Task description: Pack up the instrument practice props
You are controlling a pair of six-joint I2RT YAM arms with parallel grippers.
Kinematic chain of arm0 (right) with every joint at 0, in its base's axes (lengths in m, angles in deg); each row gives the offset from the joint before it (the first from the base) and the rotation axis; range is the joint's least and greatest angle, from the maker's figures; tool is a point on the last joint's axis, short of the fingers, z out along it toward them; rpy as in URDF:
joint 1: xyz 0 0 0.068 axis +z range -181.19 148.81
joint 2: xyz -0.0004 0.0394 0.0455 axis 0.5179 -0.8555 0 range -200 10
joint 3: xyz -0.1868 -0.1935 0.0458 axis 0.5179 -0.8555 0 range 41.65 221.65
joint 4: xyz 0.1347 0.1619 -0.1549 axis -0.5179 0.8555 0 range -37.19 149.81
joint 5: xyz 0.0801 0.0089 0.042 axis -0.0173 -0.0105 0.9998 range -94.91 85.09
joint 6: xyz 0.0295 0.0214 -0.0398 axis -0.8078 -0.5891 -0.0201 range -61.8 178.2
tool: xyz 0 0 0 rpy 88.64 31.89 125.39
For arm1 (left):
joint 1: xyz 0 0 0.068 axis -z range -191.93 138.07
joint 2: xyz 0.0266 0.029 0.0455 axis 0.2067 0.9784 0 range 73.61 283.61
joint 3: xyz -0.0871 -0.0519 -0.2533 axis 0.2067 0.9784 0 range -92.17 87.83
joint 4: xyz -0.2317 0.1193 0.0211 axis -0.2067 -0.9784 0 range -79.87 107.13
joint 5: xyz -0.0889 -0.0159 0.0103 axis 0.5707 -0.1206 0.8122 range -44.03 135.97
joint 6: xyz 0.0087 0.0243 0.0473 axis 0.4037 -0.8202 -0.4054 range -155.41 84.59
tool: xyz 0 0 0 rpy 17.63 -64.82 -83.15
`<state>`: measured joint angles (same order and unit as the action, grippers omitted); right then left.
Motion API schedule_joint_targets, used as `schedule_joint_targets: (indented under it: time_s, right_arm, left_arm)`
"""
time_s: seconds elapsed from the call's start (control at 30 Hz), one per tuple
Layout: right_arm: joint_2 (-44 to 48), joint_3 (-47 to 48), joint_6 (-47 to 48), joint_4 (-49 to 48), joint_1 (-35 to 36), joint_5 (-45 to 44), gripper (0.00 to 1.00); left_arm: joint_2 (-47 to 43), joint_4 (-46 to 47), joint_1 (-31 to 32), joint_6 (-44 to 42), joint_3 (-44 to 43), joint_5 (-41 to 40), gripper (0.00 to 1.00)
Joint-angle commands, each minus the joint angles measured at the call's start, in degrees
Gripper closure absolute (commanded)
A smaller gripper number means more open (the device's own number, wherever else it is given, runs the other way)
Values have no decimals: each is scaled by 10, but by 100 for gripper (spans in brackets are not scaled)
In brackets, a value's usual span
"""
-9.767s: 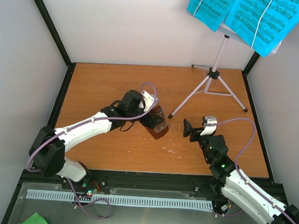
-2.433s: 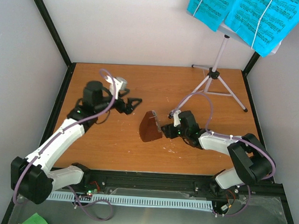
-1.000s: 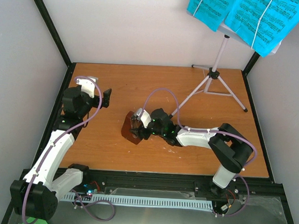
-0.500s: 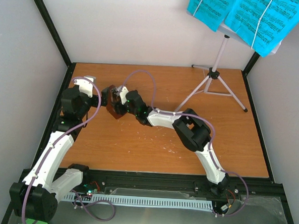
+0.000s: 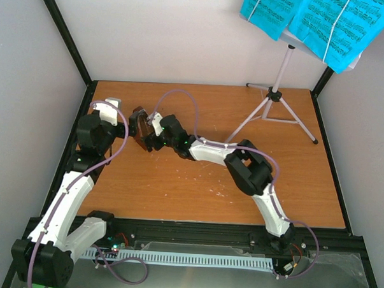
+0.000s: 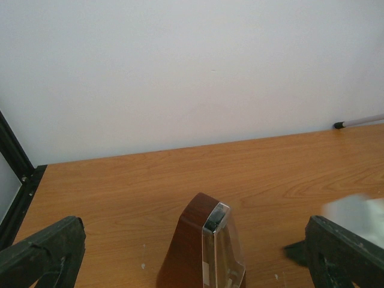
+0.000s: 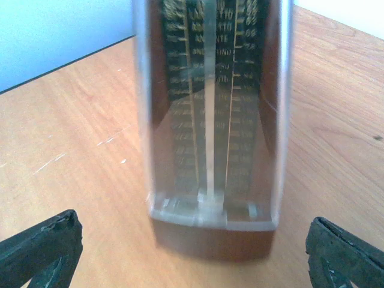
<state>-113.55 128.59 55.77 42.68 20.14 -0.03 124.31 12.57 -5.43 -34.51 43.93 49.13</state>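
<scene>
Wide open on the right gripper, fingers spread to either side of the metronome, standing upright just ahead of them with its clear cover facing in. No telling whether anything touches. Wide open on the left gripper as well, facing the opposite side, brown flank rising between its tips. Planted on the table. Well away past the right fingers, over by the far wall: music stand, sheet music up top.

The left arm at eight o'clock and right arm at five wore white shells, black joints and looping purple cables.
</scene>
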Motion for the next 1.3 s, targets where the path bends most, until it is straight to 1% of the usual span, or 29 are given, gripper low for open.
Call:
schedule_joint_targets:
  time_s: [0.0,0.03,0.1,0.2,0.33,0.43,0.53,0.57,0.6,0.67,0.73,0.87,0.97,1.1,1.13,1.2,1.27]
  right_arm:
    - [179,-132,6,-16,0,-14,0]
    - [230,-171,-1,-15,-3,-18,0]
    - [302,-244,-23,-4,-16,-22,0]
    - [406,-334,-64,30,-61,-36,0]
    - [516,-401,-131,109,-164,-66,0]
    - [551,-416,-171,155,-257,-58,0]
    - [545,-421,-196,162,-340,1,0]
    - [531,-417,-205,162,-365,32,0]
    - [517,-412,-217,162,-404,58,0]
    - [490,-402,-231,149,-448,116,0]
    - [465,-391,-236,129,-475,159,0]
    - [416,-348,-232,127,-495,175,0]
    - [376,-299,-230,144,-496,182,0]
    - [335,-263,-242,126,-495,175,0]
    - [322,-253,-247,129,-496,164,2]
    - [293,-227,-252,150,-496,146,9]
    - [272,-215,-263,151,-496,140,17]
  left_arm:
    - [-25,23,-4,-6,8,-20,0]
    - [-25,23,-4,-5,9,-18,0]
    - [-23,23,-3,-5,9,-16,1]
    - [-17,22,-4,-7,9,-24,1]
    - [-12,25,-4,-9,11,-19,1]
    - [-3,28,-4,-7,11,-11,1]
    - [2,27,-4,-6,11,-6,0]
    - [3,27,-4,-6,11,-4,1]
    - [4,27,-4,-7,11,-5,1]
    - [6,26,-4,-7,11,-5,1]
    - [9,24,-4,-7,10,-2,0]
    - [15,21,-4,-6,7,10,0]
    - [16,21,-3,-4,5,16,1]
    - [14,20,-4,-3,5,18,1]
    - [13,19,-4,-4,5,18,0]
    - [12,18,-4,-4,6,17,1]
    - [11,19,-4,-3,6,17,1]
